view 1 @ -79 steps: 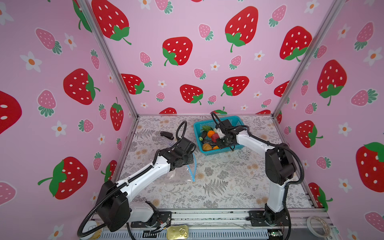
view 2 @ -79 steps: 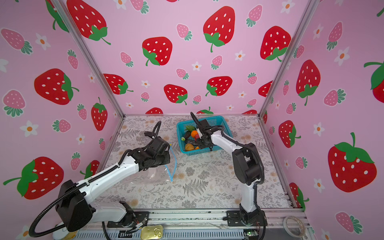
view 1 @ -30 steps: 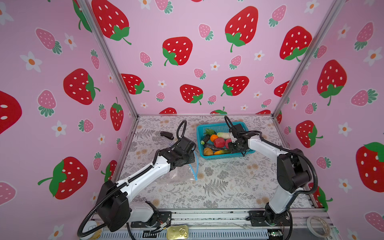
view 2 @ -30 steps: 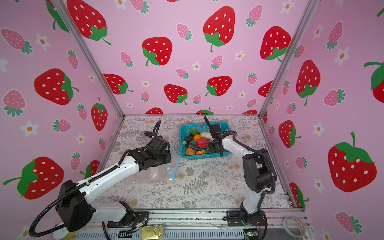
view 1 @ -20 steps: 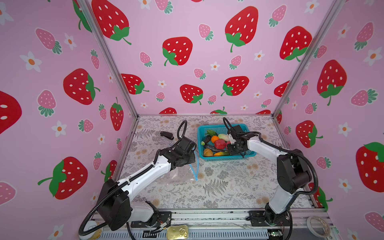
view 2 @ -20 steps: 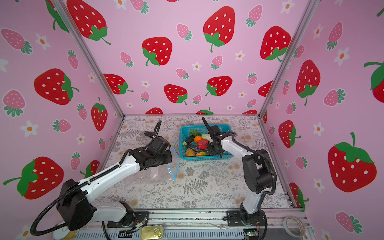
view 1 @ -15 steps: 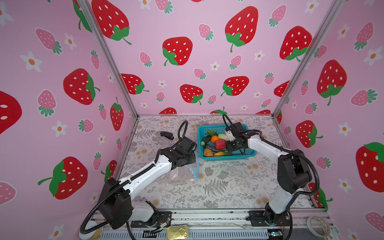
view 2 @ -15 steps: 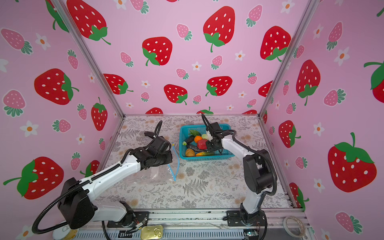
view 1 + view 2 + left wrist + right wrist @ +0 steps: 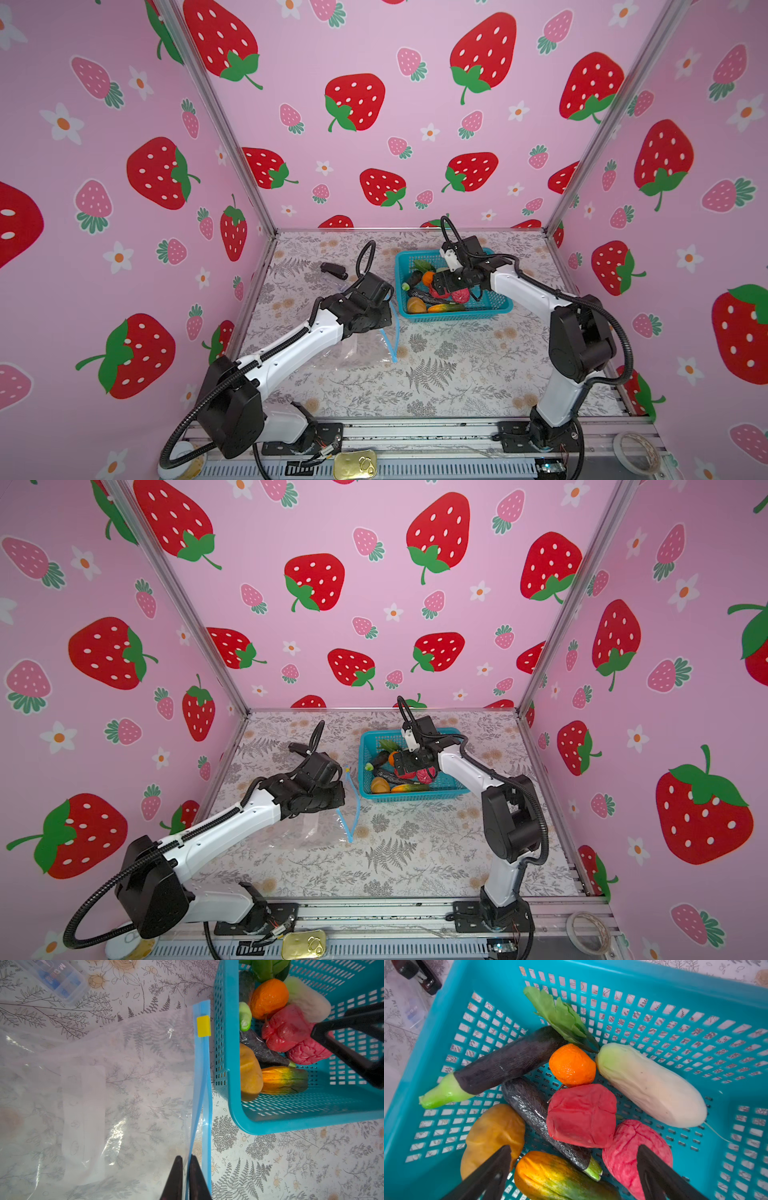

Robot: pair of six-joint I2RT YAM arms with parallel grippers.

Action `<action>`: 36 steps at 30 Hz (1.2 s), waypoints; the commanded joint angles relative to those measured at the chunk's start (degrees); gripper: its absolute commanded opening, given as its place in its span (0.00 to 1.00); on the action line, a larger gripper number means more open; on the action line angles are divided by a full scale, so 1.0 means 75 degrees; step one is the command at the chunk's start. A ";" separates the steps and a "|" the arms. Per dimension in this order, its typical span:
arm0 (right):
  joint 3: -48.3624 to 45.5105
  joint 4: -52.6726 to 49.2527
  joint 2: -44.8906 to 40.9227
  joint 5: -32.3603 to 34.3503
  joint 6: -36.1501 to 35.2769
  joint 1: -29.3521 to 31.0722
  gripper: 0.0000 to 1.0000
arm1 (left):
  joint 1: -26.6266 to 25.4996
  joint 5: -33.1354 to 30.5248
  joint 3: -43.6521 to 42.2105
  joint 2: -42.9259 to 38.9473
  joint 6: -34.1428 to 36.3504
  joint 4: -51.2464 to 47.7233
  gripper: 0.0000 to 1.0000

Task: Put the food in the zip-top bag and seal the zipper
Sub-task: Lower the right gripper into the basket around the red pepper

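Note:
The food lies in a teal basket (image 9: 654,982): an orange (image 9: 572,1065), a white radish (image 9: 650,1086), a dark eggplant (image 9: 508,1064), two red-pink lumps (image 9: 581,1115), a green-orange cucumber (image 9: 554,1178) and a yellow-orange piece (image 9: 492,1132). My right gripper (image 9: 574,1148) hangs open just above this pile (image 9: 446,308), holding nothing. The transparent zip-top bag (image 9: 124,1084) lies flat left of the basket. Its light-blue zipper (image 9: 204,1076) faces the basket, with a yellow slider (image 9: 203,1026) at the far end. My left gripper (image 9: 186,1158) is shut on the bag's upper lip beside the zipper.
The basket (image 9: 457,318) stands at the back, its left wall close to the bag's mouth (image 9: 392,336). A black stapler-like object (image 9: 333,271) and a clear plastic box (image 9: 60,978) lie behind the bag. A tape roll (image 9: 638,446) and a tin (image 9: 355,465) sit off the front edge.
The basket has turned and shifted right since the earliest frames. My right gripper has risen a little over the food and opened wide. The left gripper keeps its hold on the bag.

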 commanded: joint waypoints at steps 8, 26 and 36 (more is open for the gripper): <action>0.0311 0.0020 0.0672 0.0029 0.0320 0.0079 0.94 | 0.0026 0.0006 0.0324 -0.0096 -0.0063 -0.0095 0.11; 0.0722 -0.0071 0.1392 -0.0178 0.0314 0.0088 0.91 | 0.0021 -0.0003 0.0382 -0.0157 -0.0023 -0.0102 0.11; 0.0709 -0.0137 0.1457 -0.0356 0.0299 0.0091 0.81 | 0.0030 -0.0023 0.0371 -0.0224 0.0012 -0.0109 0.11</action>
